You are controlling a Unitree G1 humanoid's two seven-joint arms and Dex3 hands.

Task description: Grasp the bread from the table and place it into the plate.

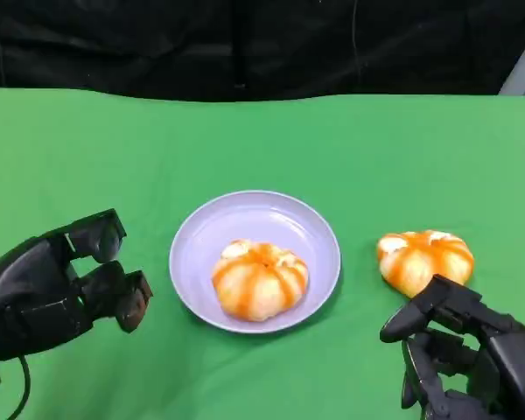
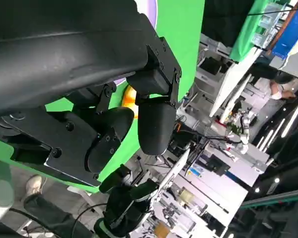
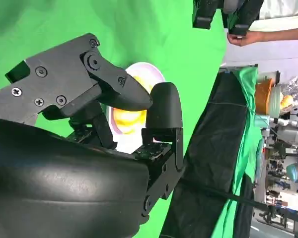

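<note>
Green cloth covers the surface (image 1: 350, 140), which carries a lavender plate (image 1: 201, 236) near its centre. One bread roll (image 1: 260, 278), pale with orange glaze stripes, lies inside the plate, toward the rim nearest the robot. A second bread roll (image 1: 424, 259) of the same kind lies on the cloth, to the right of the plate and apart from it.

Left hand (image 1: 66, 284): positioned to the left of the plate, apart from it. The fingers are closed, though with a gap between them, and hold nothing. The left wrist view (image 2: 139, 111) confirms this: no object sits between the fingers.

Right hand (image 1: 459, 350): positioned just in front of the second bread roll, on the robot's side. In the head view the uppermost finger reaches close to the roll's near edge; contact cannot be confirmed. The fingers are apart and grasp nothing. The right wrist view (image 3: 134, 106) looks past the fingers toward the plate and the roll in it.

Current step, as judged: one roll is already placed. The remaining roll is not yet grasped, and the right hand stands at the approach stage.

Next move, as judged: advance the right hand over the second bread roll, set the fingers on opposite sides of it, and close with moderate force, since the roll looks soft and may deform. Then lift, carry left, and release into the free part of the plate, beyond the first roll.
</note>
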